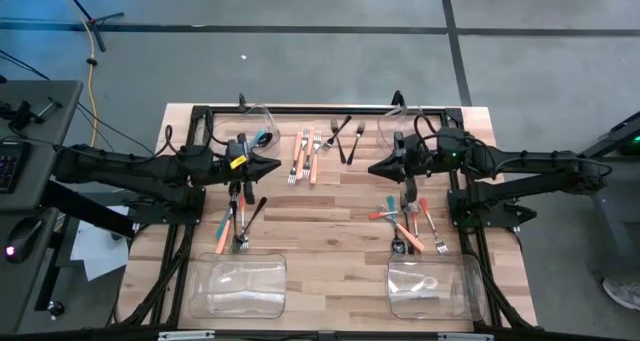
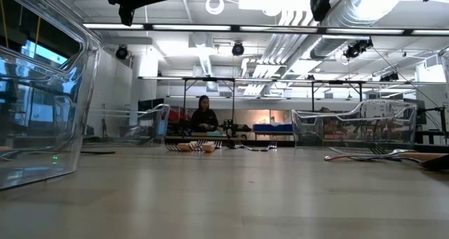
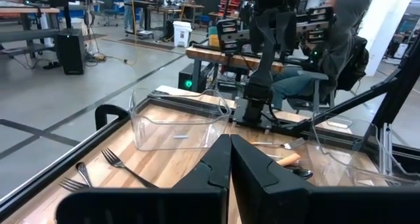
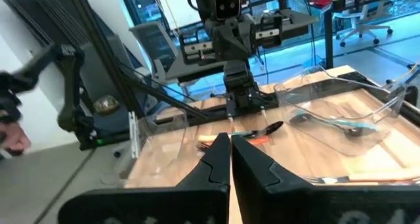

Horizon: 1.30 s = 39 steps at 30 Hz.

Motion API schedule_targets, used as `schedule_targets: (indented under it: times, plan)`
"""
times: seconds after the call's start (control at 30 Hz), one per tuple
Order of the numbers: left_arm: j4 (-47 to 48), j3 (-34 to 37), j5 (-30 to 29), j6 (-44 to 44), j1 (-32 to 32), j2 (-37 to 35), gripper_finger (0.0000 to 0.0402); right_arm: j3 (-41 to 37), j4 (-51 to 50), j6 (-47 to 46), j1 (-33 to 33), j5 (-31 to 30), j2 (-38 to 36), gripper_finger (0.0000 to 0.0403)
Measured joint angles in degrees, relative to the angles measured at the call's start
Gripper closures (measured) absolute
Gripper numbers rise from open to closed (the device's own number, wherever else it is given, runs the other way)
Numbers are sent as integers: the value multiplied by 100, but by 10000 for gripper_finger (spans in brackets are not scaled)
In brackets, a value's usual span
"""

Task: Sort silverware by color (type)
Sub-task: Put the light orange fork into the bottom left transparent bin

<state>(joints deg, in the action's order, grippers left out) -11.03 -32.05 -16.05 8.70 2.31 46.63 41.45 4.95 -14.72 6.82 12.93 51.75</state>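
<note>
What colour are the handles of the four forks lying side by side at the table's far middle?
Orange, on the four forks; the high view shows it best.

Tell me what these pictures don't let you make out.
- High view: left gripper and right gripper hide the table under them.
- High view: contents of the far-left bin too small.
- Low view: silverware flattened edge-on; colours unclear.

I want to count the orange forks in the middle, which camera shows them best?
The high view: the orange-handled forks lie unobstructed at the table's far centre. The low view shows only distant handle ends; the left wrist view shows only dark forks; the right wrist view doesn't show them clearly.
</note>
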Motion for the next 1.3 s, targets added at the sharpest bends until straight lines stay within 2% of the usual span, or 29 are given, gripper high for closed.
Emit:
schedule_targets:
  times: [0.2,0.47,0.63,0.77,0.9,0.97,1.07,1.3]
  plan:
    - [2,0,-252,67,-4,0,401,185,-108,-368,0,129,17,403]
    - [30,0,-252,172,-2,0,401,731,-2704,-1103,-275,166,308,388]
    - [31,0,-252,172,-2,0,401,732,-4196,-2195,-747,48,686,329]
    - [42,0,-254,170,-2,0,401,728,-5176,-2389,-1160,-150,1122,269]
    - [61,0,-259,169,-2,0,401,728,-5868,-2489,-1417,-869,1617,224]
    - [63,0,-259,172,-2,0,401,705,-6050,-2783,-1448,-1044,1881,211]
    - [67,-2,-261,170,-2,0,401,526,-5989,-3099,-1451,-957,2216,202]
    - [68,-2,-261,172,-2,0,401,120,-5707,-3139,-1604,-738,2788,208]
